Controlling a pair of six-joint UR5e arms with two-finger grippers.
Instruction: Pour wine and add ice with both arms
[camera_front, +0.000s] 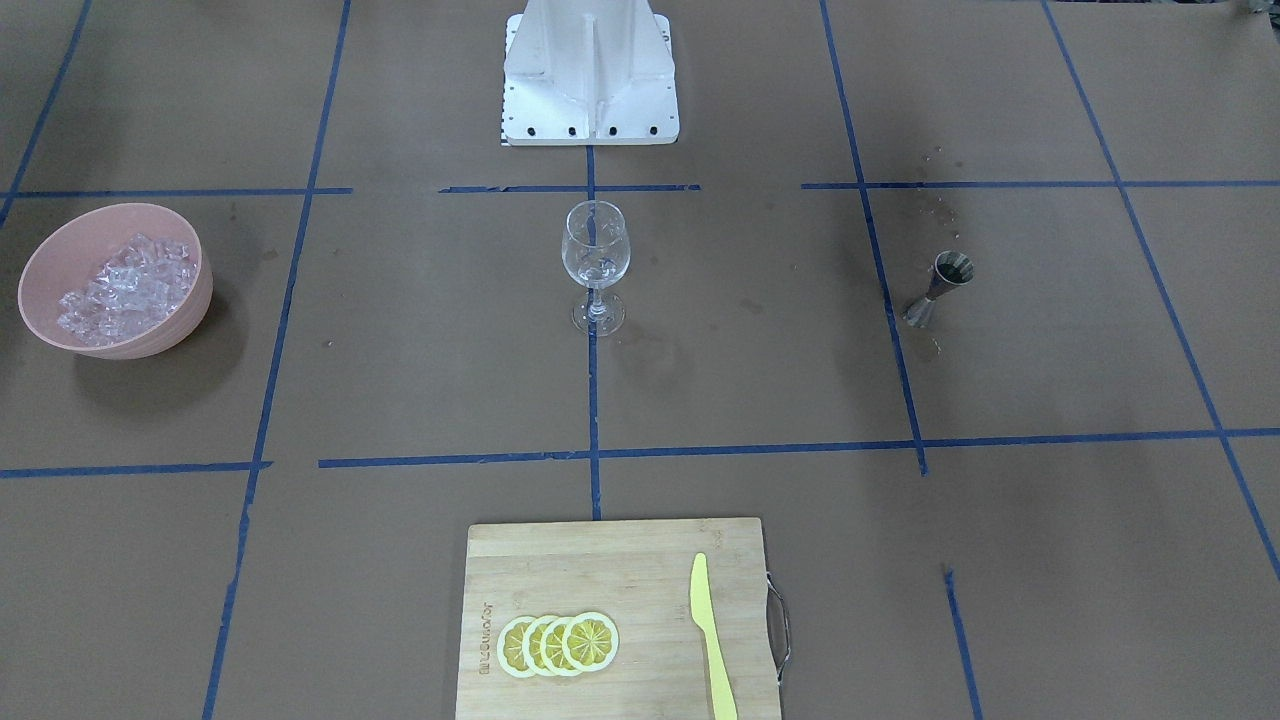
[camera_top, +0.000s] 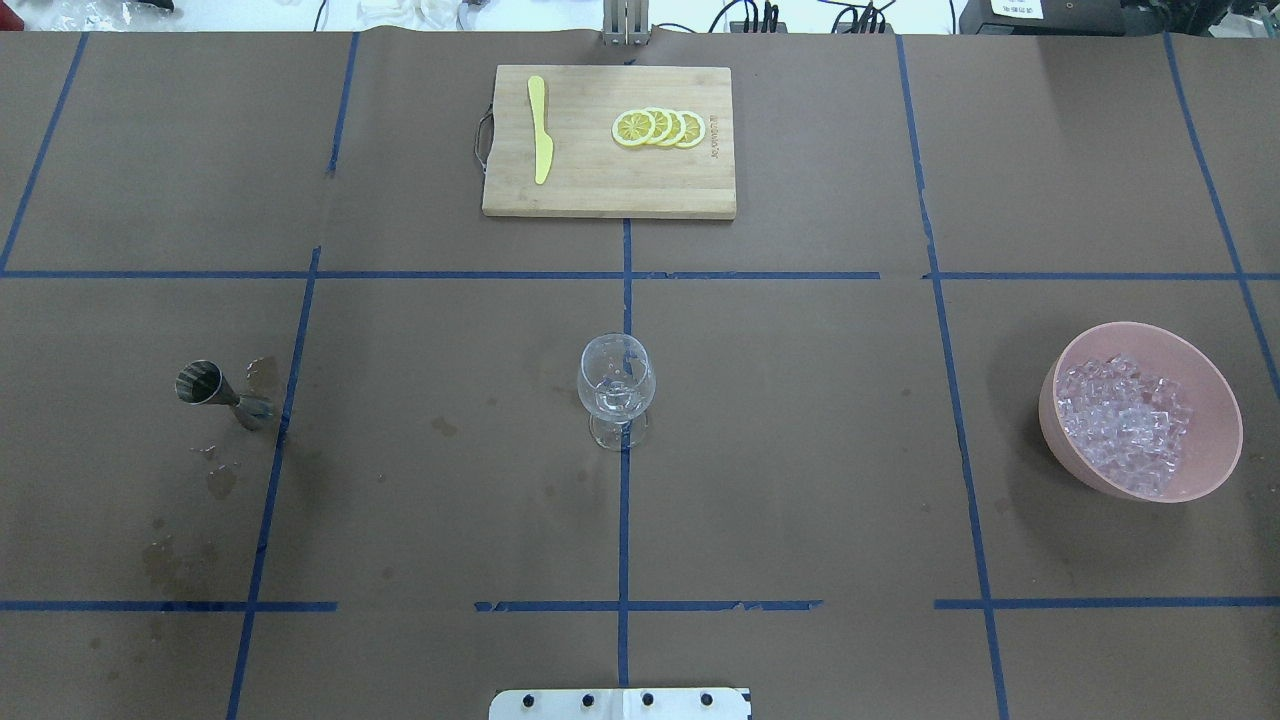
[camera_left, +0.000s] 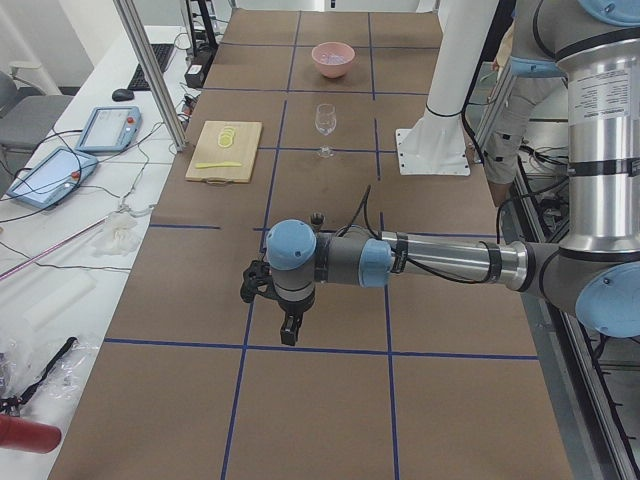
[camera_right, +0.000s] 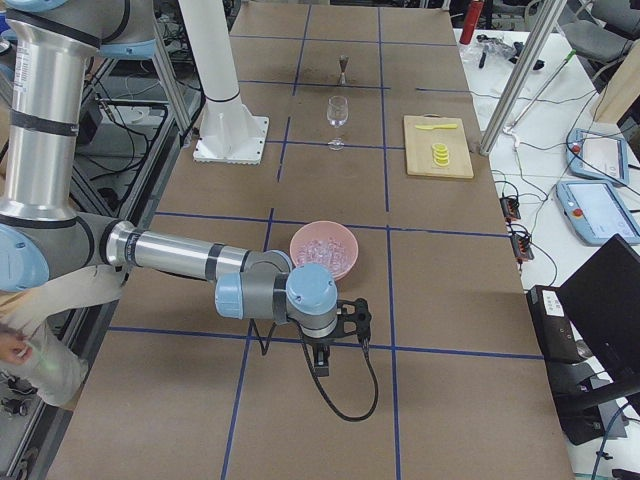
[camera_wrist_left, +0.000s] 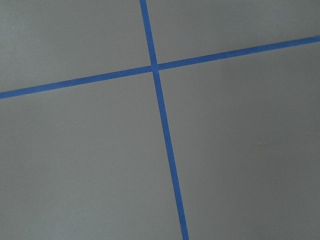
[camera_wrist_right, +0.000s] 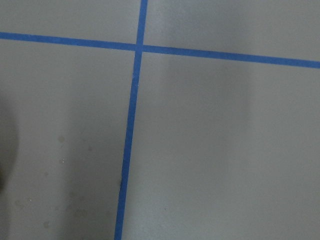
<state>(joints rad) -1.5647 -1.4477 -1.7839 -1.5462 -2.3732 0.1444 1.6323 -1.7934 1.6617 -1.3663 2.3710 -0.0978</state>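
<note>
Steel jigger (camera_top: 222, 393) likely comes first: your wine glass (camera_top: 617, 385) stands empty; whether left gripper (camera_left: 288, 335) or right gripper (camera_right: 320, 362) is parted, you cannot tell.

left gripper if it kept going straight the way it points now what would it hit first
The left gripper points down, so it would likely meet the brown table paper first, near a blue tape cross; nothing else shows below it.

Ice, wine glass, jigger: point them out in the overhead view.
ice (camera_top: 1125, 425), overhead exterior view, middle of the heap.
wine glass (camera_top: 616, 380), overhead exterior view, side of its bowl.
jigger (camera_top: 205, 386), overhead exterior view, upper cup.
</note>
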